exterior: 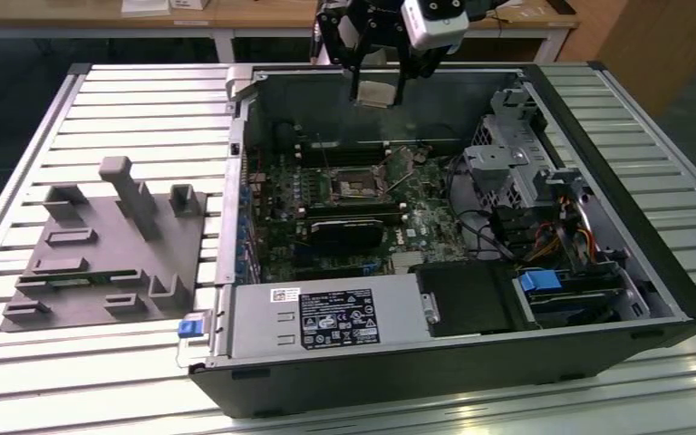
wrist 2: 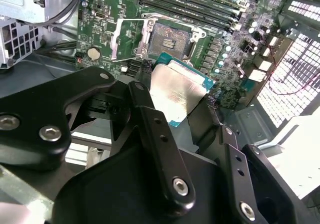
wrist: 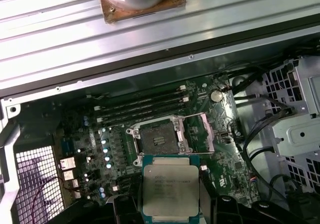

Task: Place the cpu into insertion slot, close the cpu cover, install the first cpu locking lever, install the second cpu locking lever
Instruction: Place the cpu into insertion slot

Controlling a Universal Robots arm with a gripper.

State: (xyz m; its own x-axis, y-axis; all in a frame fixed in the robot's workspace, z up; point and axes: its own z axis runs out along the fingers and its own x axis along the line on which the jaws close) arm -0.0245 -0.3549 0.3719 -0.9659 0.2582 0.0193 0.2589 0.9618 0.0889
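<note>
My gripper (exterior: 379,89) hangs above the far side of the open computer case, shut on the cpu (exterior: 376,93), a flat square chip with a silvery top. In both wrist views the cpu (wrist 2: 177,93) (wrist: 171,190) sits between the black fingers (wrist 2: 145,108), held in the air a short way off the insertion slot (wrist 2: 169,42) (wrist: 159,140). That slot (exterior: 354,188) lies bare on the green board. The cpu cover (wrist 2: 127,41) (wrist: 202,134), a thin metal frame, is swung open beside the socket.
Long memory slots (wrist: 140,106) run beside the socket. A black rectangular block (exterior: 345,234) lies on the board nearer the camera. A drive cage (exterior: 506,163) and cables (exterior: 493,236) stand on the exterior view's right. A grey fixture (exterior: 106,245) rests on the slatted table.
</note>
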